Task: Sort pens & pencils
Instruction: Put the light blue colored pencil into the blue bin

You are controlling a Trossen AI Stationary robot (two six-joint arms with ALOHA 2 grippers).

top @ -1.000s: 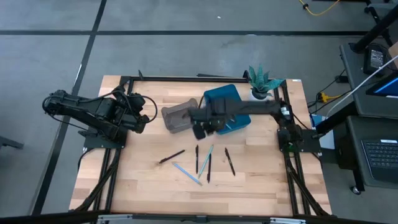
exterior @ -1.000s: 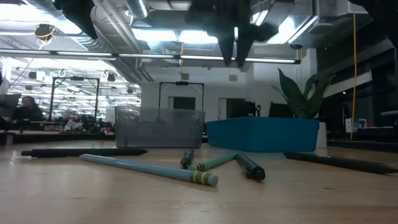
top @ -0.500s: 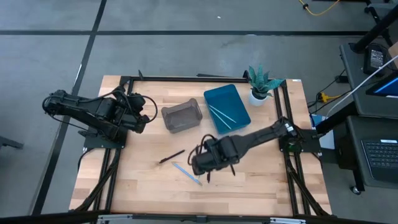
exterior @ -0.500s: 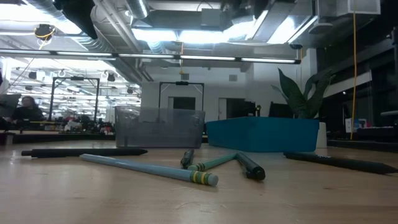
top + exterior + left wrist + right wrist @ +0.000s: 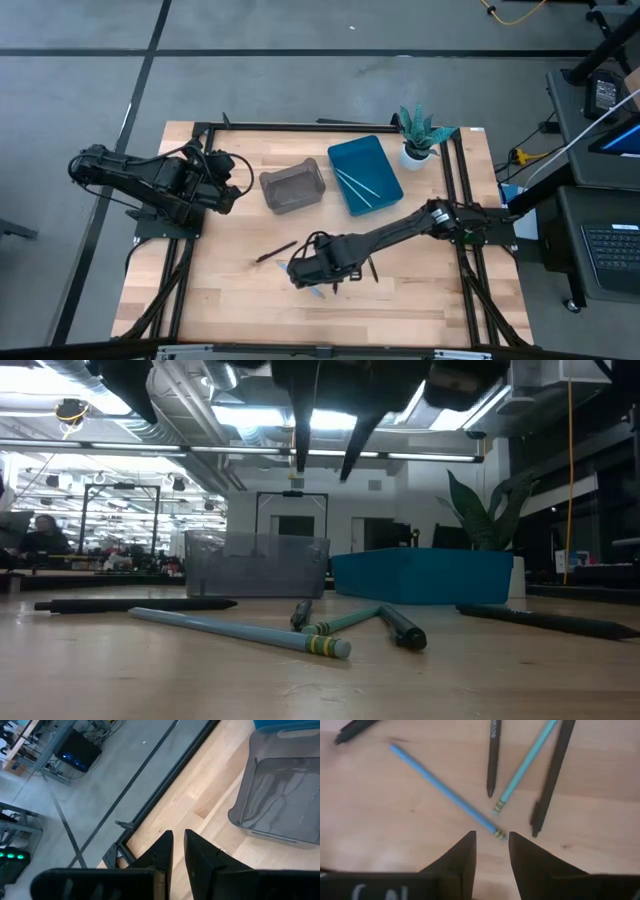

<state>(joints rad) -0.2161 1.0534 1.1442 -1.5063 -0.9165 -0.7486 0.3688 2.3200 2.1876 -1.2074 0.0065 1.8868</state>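
Observation:
Several thin sticks lie flat on the wooden table: a light blue pencil [image 5: 445, 795] [image 5: 240, 632], a teal pencil [image 5: 527, 765] and black ones [image 5: 492, 755] [image 5: 552, 775] [image 5: 275, 251] [image 5: 370, 262]. Two more light blue sticks [image 5: 357, 183] lie in the blue tray [image 5: 385, 160]. My right gripper [image 5: 491, 845] [image 5: 305, 270] is open and empty. It hovers above the light blue pencil's eraser end [image 5: 497, 834]; in the low view it [image 5: 325, 450] is well clear of the table. My left gripper [image 5: 178, 845] [image 5: 235, 185] is shut and waits left of the grey bin.
A clear grey bin [image 5: 292, 187] and the blue tray stand side by side at the far middle of the table. A green spiky potted plant [image 5: 420, 130] stands at the far right corner. Bare wood lies toward the near edge [image 5: 300, 320].
My right gripper has gone from beside the blue tray and grey bin toward the table's near edge and somewhat left. It now hangs over the loose sticks. The sticks on the table have stayed where they were.

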